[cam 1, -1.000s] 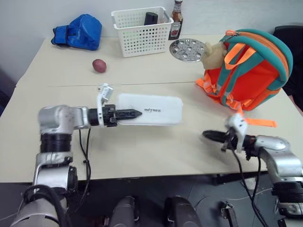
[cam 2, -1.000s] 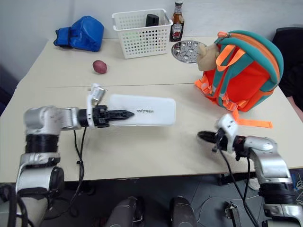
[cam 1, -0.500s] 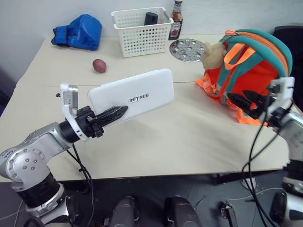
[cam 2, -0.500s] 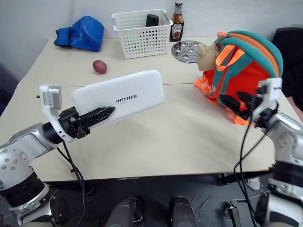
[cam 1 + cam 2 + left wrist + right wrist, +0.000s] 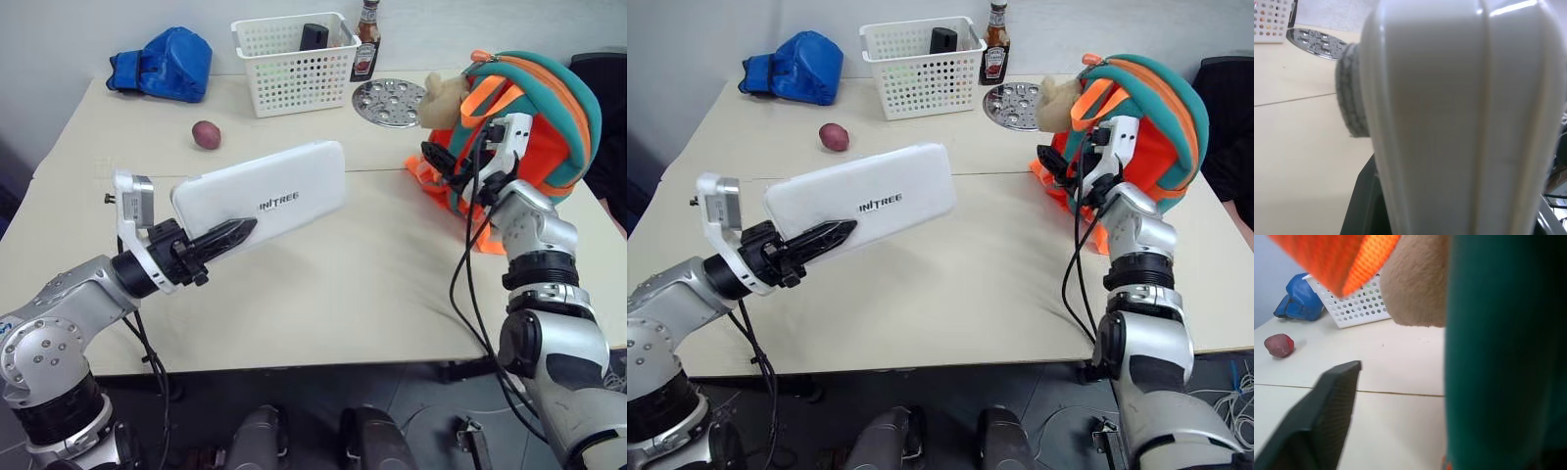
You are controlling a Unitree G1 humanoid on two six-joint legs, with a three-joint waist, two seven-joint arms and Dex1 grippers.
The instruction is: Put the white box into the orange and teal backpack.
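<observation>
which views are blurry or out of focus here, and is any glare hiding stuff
Left wrist view: the white box sits so close it is soft, with a bright streak along its top edge. Right wrist view: the backpack's teal strap and plush toy are defocused, while the potato stays fairly clear. Both eye views are sharp, evenly lit, and the lettering on the box is readable.

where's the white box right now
The white box is off the table, held at its near end by the left gripper on the robot's left. Its far end tilts up toward the backpack, which stands on the right.
</observation>
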